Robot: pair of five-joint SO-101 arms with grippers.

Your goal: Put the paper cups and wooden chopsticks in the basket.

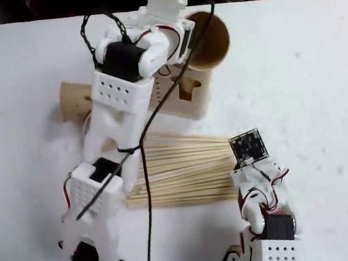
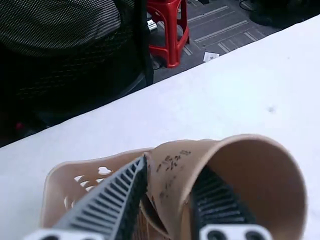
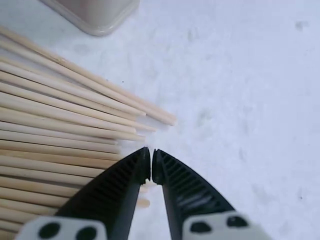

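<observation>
Early going at the table: the left gripper [image 2: 172, 167] pinches a cup [image 2: 250, 185] by its wall, one jaw inside and one outside, holding it tipped on its side over the basket [image 1: 72, 100] rim, not yet released. The chopsticks [image 1: 183, 166] lie on the table beside the basket. Their ends are just beside the right gripper [image 3: 151, 152], which is closed and empty.

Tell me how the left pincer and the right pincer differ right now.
The left pincer clamps the paper cup's wall, one finger inside it; the right pincer is shut and empty. The left pincer is by the basket; the right pincer is over the table beside the chopsticks' ends. Both have black ridged fingers.
</observation>
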